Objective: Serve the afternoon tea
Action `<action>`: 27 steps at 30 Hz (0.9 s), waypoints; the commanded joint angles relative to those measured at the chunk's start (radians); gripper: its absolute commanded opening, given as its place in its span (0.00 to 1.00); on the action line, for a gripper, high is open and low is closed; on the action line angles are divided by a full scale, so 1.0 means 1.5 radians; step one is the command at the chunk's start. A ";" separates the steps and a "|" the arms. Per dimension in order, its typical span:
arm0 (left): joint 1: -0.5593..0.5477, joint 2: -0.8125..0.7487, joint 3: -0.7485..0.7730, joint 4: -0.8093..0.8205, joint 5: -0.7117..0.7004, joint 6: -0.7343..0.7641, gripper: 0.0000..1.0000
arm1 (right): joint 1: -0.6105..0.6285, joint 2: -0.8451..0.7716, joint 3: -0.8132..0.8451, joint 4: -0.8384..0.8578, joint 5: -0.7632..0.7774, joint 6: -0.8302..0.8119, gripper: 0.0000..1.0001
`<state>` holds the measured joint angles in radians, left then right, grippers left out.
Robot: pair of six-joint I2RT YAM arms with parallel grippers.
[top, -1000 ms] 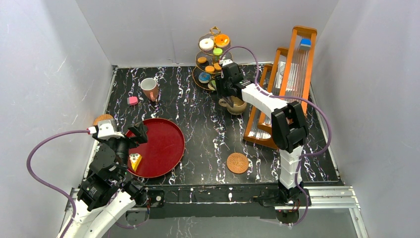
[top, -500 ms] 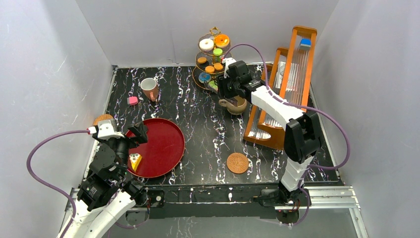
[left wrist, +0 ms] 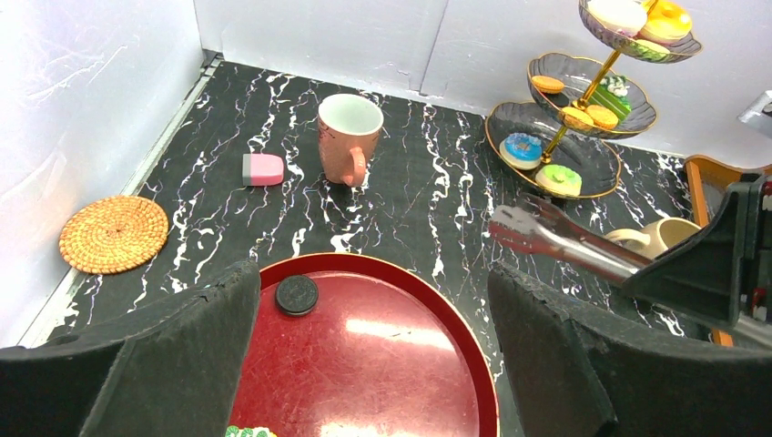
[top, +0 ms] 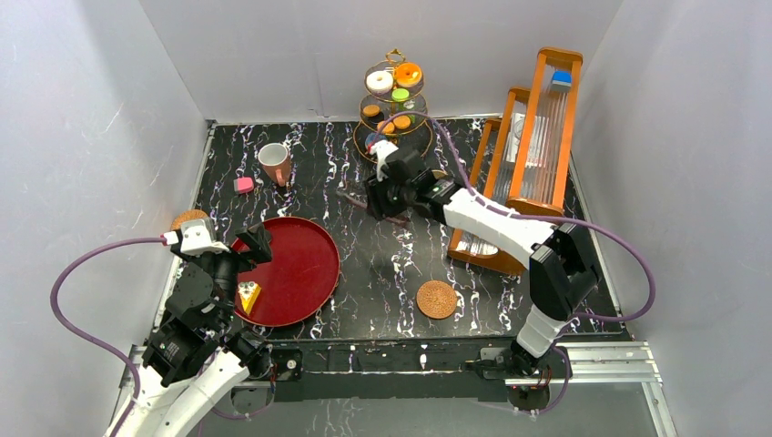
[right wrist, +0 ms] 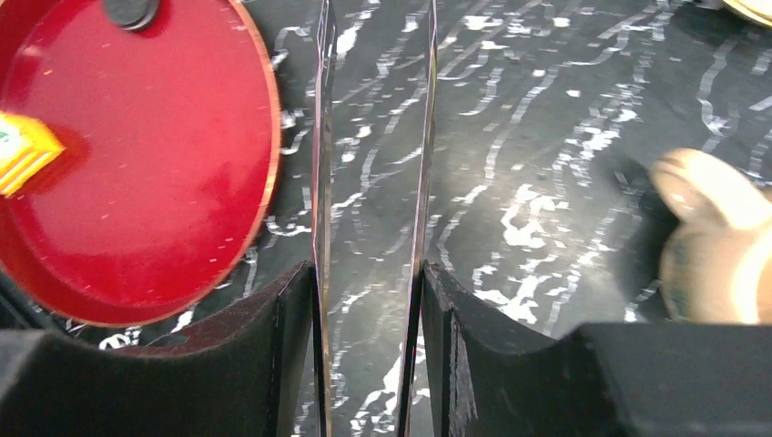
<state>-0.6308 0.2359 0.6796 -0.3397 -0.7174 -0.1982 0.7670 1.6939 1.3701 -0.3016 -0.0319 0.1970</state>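
Note:
The gold three-tier stand [top: 393, 109] [left wrist: 583, 100] at the back holds several small pastries. My right gripper [top: 384, 195] [right wrist: 369, 273] is shut on metal tongs [top: 357, 197] [left wrist: 555, 241] [right wrist: 323, 182], whose tips point left toward the red tray and hold nothing. The beige mug [left wrist: 660, 238] [right wrist: 719, 246] stands just behind it. A mug [top: 274, 162] [left wrist: 349, 137], white inside and pinkish outside, stands at the back left beside a pink pastry [top: 243, 185] [left wrist: 264, 169]. Open over the tray's back left rim is my left gripper [top: 250, 246] [left wrist: 373, 309].
The red tray [top: 309, 264] [left wrist: 410, 364] [right wrist: 137, 182] carries a yellow cake slice [top: 248, 296] [right wrist: 23, 150] and a dark cookie [left wrist: 297, 295]. Woven coasters lie at the front centre [top: 436, 299] and the left edge [top: 188, 218] [left wrist: 114, 233]. A wooden rack [top: 533, 146] stands at the right.
My right arm has swung left and nearer, away from the stand and the beige mug toward the red tray, carrying the tongs. The left arm has not moved.

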 commanded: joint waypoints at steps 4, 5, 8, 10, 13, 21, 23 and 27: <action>-0.003 0.012 0.001 0.017 -0.007 -0.001 0.92 | 0.110 -0.011 -0.001 0.130 0.051 0.025 0.53; -0.003 0.013 0.002 0.015 -0.008 -0.002 0.92 | 0.125 0.000 0.005 0.134 0.057 0.023 0.53; -0.003 0.011 0.009 0.009 -0.014 -0.013 0.92 | 0.166 0.035 0.025 0.149 0.068 0.015 0.53; -0.003 0.008 0.018 0.002 -0.024 -0.028 0.92 | 0.191 0.064 0.043 0.151 0.087 0.005 0.53; -0.002 0.007 0.041 -0.012 -0.027 -0.051 0.92 | 0.221 0.110 0.087 0.133 0.113 -0.009 0.52; -0.003 0.023 0.118 -0.060 -0.023 -0.080 0.92 | 0.265 0.203 0.169 0.138 0.118 -0.022 0.53; -0.003 0.028 0.133 -0.067 -0.020 -0.082 0.92 | 0.269 0.225 0.182 0.142 0.116 -0.022 0.54; -0.002 0.036 0.155 -0.079 -0.016 -0.085 0.92 | 0.273 0.268 0.222 0.131 0.119 -0.022 0.55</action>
<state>-0.6308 0.2577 0.8654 -0.4347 -0.7265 -0.3054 1.1721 2.0556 1.6089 -0.1520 0.1253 0.1764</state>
